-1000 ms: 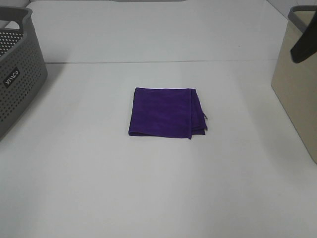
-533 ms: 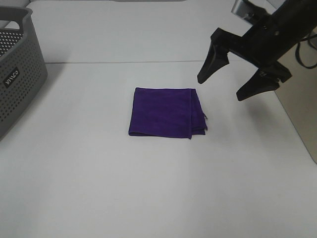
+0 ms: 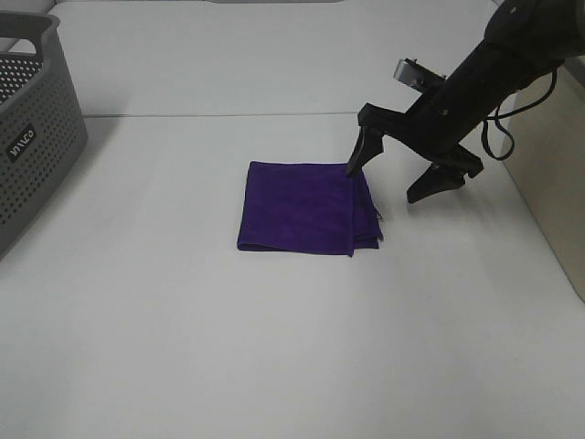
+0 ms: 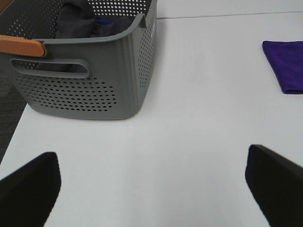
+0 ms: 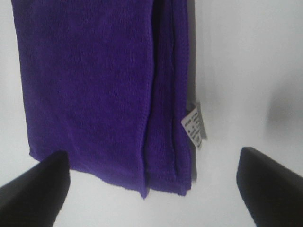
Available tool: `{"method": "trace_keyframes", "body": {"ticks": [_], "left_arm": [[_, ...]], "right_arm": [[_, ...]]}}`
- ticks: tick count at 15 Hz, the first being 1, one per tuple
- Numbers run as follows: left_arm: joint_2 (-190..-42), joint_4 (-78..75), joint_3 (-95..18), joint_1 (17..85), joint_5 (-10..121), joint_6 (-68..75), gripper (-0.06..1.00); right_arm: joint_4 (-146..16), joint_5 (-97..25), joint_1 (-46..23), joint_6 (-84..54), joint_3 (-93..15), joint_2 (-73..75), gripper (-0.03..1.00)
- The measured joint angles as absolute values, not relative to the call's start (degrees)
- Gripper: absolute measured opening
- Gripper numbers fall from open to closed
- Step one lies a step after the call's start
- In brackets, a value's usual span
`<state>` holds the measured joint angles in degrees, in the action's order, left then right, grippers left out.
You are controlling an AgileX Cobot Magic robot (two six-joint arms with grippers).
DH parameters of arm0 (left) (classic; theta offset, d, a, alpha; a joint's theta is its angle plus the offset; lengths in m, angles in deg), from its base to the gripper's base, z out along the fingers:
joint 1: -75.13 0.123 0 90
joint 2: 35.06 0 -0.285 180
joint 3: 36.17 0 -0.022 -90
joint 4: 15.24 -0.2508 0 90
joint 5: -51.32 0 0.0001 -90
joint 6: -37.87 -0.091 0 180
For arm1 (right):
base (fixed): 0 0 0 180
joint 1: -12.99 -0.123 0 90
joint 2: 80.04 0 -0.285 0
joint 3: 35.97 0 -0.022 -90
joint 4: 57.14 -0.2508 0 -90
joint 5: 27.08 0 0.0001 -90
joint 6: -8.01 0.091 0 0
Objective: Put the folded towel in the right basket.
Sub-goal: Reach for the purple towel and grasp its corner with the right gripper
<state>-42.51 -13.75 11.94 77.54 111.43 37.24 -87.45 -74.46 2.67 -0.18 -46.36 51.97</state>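
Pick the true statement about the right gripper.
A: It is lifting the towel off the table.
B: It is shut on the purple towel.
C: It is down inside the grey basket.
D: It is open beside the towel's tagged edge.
D: the right gripper stands wide open at the tagged edge of the purple towel, which lies flat and ungripped on the table.

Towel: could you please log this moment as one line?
right pincer open over towel edge | towel flat on table | left pincer open
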Motion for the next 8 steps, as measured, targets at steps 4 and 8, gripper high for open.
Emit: {"method": "trace_keyframes", "body": {"ticks": [4,8], "left_arm": [[-42.51,-13.75,11.94,77.54,111.43,37.24,0.99],[-42.51,-13.75,11.94,77.54,111.43,37.24,0.99]], "right_arm": [[-87.45,-71.54,2.67,-0.18,-49.45,56.55,0.92],[-87.39,-70.79,2.67,-0.18,-50.14,58.61,0.92]]}}
